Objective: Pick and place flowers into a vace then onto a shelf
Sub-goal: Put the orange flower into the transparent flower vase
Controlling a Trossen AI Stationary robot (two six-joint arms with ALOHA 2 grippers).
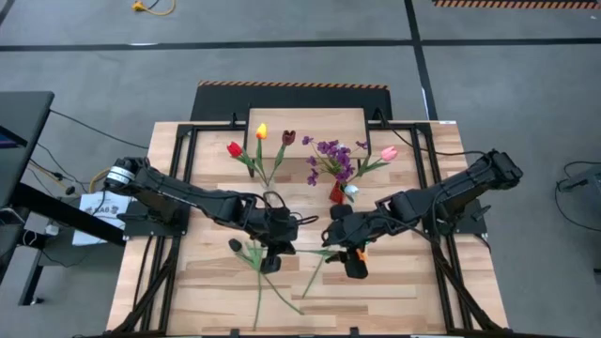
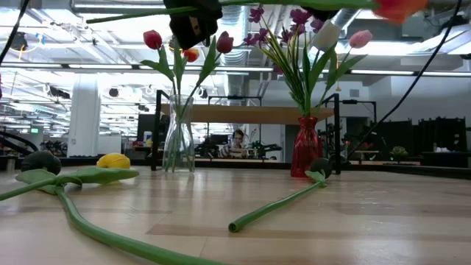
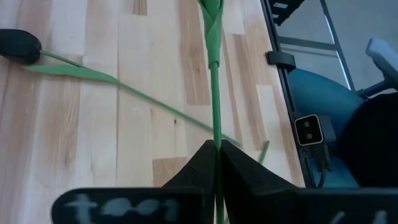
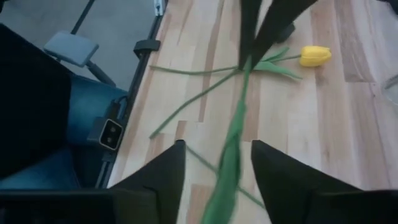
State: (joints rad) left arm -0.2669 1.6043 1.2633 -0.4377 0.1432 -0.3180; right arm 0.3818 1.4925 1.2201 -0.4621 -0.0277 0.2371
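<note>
Handoff: left gripper (image 3: 216, 163) was clamped on the tulip stem (image 3: 214, 93); right gripper (image 4: 214, 165) stood apart around it, should back straight off.

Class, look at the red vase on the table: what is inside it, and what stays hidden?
The red vase holds green stems carrying purple blossoms, a white tulip and a pink tulip. The opaque glass hides the stem ends, and any water.

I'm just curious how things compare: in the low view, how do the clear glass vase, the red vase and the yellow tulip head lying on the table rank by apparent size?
1. Clear glass vase, tallest.
2. Red vase, shorter; it may stand at a different depth, so real sizes are unsure.
3. Yellow tulip head, clearly smallest.
</note>
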